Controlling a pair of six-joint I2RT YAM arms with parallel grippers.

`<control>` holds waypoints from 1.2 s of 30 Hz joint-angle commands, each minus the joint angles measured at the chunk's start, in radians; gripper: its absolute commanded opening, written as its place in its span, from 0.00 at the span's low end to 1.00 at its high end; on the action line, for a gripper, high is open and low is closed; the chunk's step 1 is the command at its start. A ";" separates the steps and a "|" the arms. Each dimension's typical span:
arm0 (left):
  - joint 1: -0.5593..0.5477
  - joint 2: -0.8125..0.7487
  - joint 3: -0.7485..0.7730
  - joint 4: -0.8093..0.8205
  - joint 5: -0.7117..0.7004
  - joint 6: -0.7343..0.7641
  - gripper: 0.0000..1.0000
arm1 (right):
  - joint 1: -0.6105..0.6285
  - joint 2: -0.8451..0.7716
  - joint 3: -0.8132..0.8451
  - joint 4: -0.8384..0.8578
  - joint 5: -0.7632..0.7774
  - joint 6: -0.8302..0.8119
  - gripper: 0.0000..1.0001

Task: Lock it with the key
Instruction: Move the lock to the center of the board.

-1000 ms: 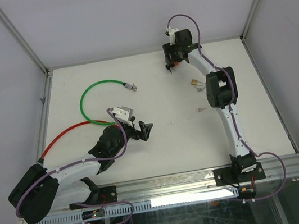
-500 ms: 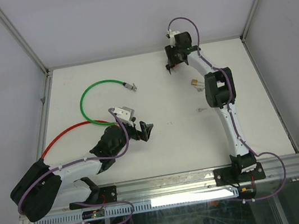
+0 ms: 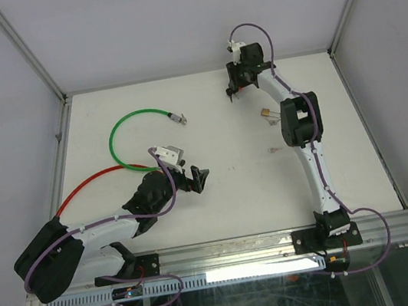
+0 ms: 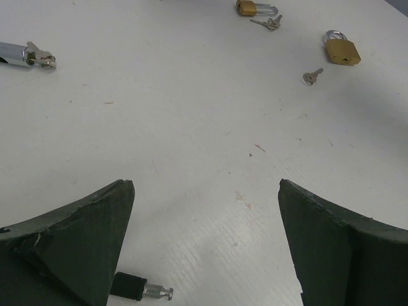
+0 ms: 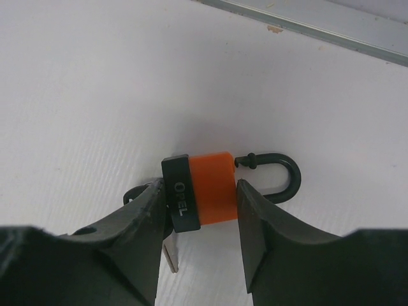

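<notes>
White tabletop (image 3: 225,142), enclosed by pale panels and an aluminium frame, carries all the work. Near its far edge the orange padlock (image 5: 213,188) lies flat, with its black cap to the left in the right wrist view and its black shackle (image 5: 284,175) to the right. One shackle leg appears to end just outside the body, so the lock is judged unlatched. The step in hand is judged to be securing the lock body. For a sound hold, bear squarely on the two orange flanks, keep off the cap and the shackle, and set the pads low enough that the body cannot pivot or skid. Leave the keyway end reachable. A pale flat piece (image 5: 171,256) shows below the cap; whether it is a key cannot be told. The right gripper (image 5: 200,191) stands about half closed with one finger on each side of the body. The left finger overlaps the cap edge and the right finger meets the orange flank. Both are most likely pressing. Well apart, toward the near left, the left gripper (image 4: 205,191) hangs over bare table with fingers fully spread, holding and touching nothing. Its view shows a brass padlock (image 4: 341,50) and, just beside it, a loose key (image 4: 311,77).
</notes>
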 commanded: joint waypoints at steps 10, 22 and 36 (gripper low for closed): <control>0.011 -0.090 -0.003 0.031 0.041 0.000 0.99 | 0.071 -0.338 -0.413 0.020 -0.102 -0.051 0.28; 0.012 -0.179 -0.041 0.034 0.093 -0.123 0.98 | 0.289 -0.735 -0.939 0.018 -0.078 0.011 0.36; 0.014 -0.150 -0.088 0.124 0.157 -0.368 0.85 | 0.308 -1.082 -1.278 0.175 -0.465 -0.051 0.67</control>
